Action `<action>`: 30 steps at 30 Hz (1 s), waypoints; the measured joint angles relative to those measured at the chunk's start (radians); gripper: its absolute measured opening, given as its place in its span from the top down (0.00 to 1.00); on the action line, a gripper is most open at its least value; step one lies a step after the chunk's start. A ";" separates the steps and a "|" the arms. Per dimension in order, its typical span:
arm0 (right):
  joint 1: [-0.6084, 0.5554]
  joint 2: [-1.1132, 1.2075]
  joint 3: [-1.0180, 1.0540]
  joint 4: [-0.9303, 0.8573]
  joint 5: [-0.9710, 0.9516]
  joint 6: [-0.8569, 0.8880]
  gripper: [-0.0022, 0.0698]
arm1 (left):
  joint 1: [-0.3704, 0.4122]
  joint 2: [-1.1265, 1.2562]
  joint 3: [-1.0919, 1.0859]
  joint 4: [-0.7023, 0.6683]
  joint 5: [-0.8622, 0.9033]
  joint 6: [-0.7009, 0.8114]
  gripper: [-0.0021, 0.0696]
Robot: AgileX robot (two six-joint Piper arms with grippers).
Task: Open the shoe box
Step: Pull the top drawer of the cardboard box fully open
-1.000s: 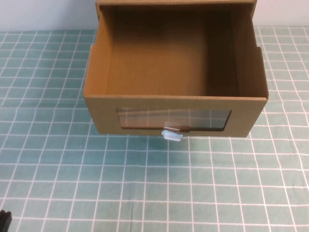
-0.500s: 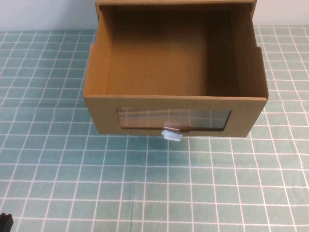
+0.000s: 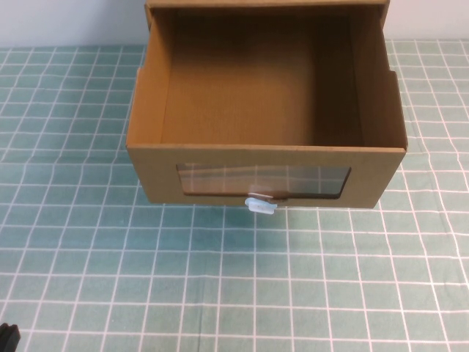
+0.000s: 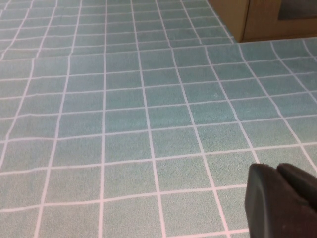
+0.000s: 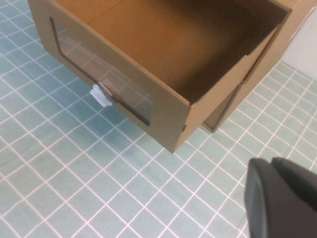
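High view: shoe box (image 3: 155, 167) on cloth (image 3: 220, 282)

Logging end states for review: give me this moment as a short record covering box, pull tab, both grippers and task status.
shoe box: drawer slid out, inside empty
pull tab: on the windowed front, nothing touching it
left gripper: shut, empty, low over the checked cloth, apart from the box
right gripper: shut, empty, above the cloth off the box's front right corner
task: box looks open

Matt cardboard shoe box (image 3: 157, 172); glossy clear plastic window (image 3: 220, 178).
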 joint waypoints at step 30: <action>-1.078 -0.344 0.458 0.676 -0.685 -0.204 0.99 | 0.000 0.000 0.000 0.000 0.000 0.000 0.98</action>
